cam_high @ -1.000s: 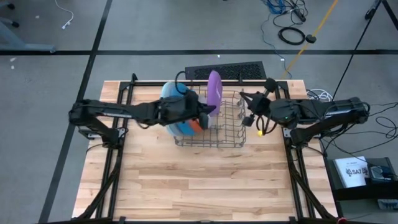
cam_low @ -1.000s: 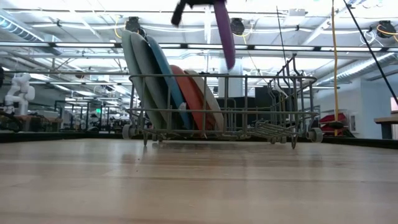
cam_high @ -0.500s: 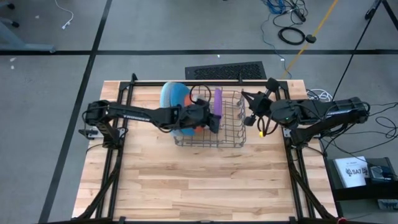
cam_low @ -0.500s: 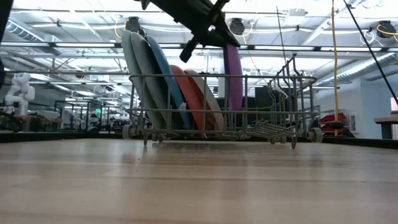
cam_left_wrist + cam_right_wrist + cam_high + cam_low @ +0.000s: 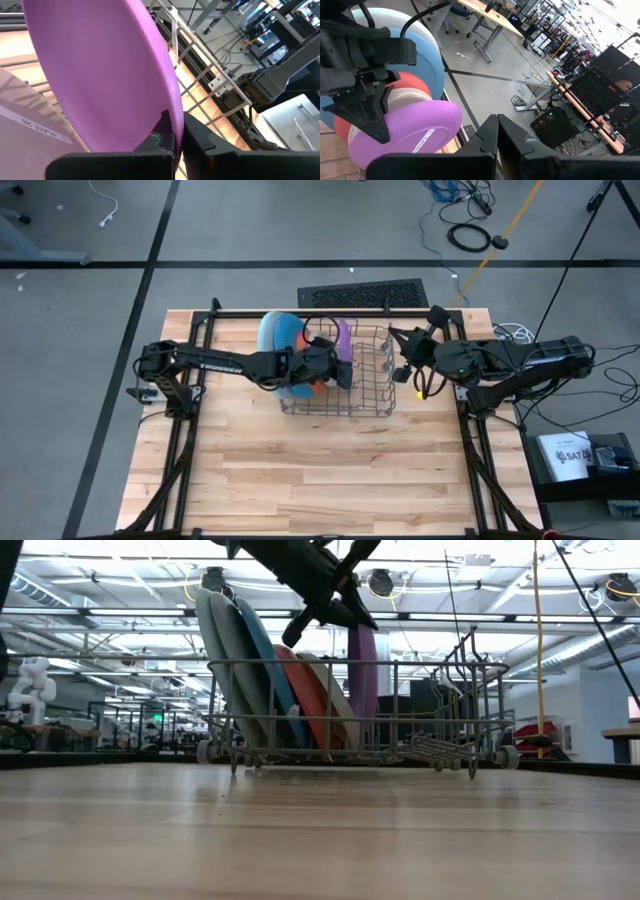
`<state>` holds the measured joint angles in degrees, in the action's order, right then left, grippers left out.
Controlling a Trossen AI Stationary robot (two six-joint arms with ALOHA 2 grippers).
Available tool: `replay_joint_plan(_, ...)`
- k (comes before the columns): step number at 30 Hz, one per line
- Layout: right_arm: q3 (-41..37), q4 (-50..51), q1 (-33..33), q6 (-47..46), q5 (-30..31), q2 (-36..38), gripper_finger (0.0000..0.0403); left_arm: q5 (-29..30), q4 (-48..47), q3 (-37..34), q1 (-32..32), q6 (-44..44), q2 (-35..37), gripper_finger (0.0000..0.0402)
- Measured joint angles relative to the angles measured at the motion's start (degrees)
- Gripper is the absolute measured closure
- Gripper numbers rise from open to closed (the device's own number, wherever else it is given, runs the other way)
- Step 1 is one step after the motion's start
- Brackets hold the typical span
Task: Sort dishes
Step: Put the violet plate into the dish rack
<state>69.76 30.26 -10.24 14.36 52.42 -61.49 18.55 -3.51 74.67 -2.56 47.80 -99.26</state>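
The left gripper pinches the rim of the purple plate, which stands on edge in the wire rack just beside the off-white plate. The right gripper waits shut and empty at the rack's far end.

Purple plate; orange plate; grey rack.
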Motion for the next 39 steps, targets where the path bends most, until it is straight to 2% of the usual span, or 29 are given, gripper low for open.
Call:
replay_joint_plan(8,0.0,0.0,0.0,-0.1,0.0,0.0,0.0403,-1.4,3.8,0.1,0.0,1.4,0.0,0.0393)
replay_joint_plan(39,0.0,0.0,0.0,-0.3,-0.2,0.0,0.0403,-0.4,1.4,0.2,0.6,4.4,-4.5,0.0393)
